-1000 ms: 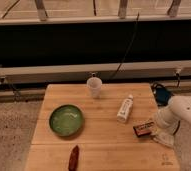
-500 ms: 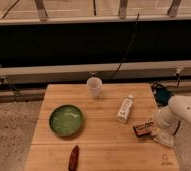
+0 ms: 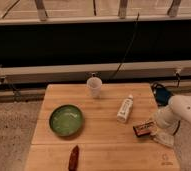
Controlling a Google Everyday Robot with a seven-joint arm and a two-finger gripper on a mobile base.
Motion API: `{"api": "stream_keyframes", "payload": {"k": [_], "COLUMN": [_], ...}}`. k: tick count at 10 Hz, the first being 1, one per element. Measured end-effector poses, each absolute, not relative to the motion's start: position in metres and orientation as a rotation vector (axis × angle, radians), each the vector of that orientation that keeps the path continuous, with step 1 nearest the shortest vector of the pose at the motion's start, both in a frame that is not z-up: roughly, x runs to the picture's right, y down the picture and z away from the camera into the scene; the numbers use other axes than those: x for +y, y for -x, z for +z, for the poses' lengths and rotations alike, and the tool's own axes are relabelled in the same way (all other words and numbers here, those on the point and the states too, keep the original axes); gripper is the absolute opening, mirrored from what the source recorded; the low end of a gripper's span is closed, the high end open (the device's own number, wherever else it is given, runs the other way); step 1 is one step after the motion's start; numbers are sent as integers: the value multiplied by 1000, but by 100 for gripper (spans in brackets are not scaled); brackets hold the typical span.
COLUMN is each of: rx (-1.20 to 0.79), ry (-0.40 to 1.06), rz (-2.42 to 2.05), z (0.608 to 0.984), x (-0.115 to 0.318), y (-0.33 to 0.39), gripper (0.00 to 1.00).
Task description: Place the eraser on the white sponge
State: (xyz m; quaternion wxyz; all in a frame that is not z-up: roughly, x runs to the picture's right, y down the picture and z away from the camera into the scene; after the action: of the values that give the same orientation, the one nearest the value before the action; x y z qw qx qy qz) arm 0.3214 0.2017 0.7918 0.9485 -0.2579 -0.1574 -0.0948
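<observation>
1 eraser (image 3: 144, 128), 1 white sponge (image 3: 162, 140), 1 claw (image 3: 158, 127) nxt to eraser.

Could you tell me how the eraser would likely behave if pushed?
The eraser is a small block lying flat, so it should probably slide rather than roll or tip. It looks compact, likely stiff and light. The gripper sits low, just right of it.
</observation>
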Motion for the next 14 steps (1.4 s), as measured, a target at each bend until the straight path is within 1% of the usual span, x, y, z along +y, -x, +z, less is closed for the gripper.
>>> {"api": "stream_keyframes", "payload": {"k": [14], "rx": [-338], "ry": [524], "rz": [-196], "z": [791], "x": [200], "y": [-318], "gripper": [24]}}
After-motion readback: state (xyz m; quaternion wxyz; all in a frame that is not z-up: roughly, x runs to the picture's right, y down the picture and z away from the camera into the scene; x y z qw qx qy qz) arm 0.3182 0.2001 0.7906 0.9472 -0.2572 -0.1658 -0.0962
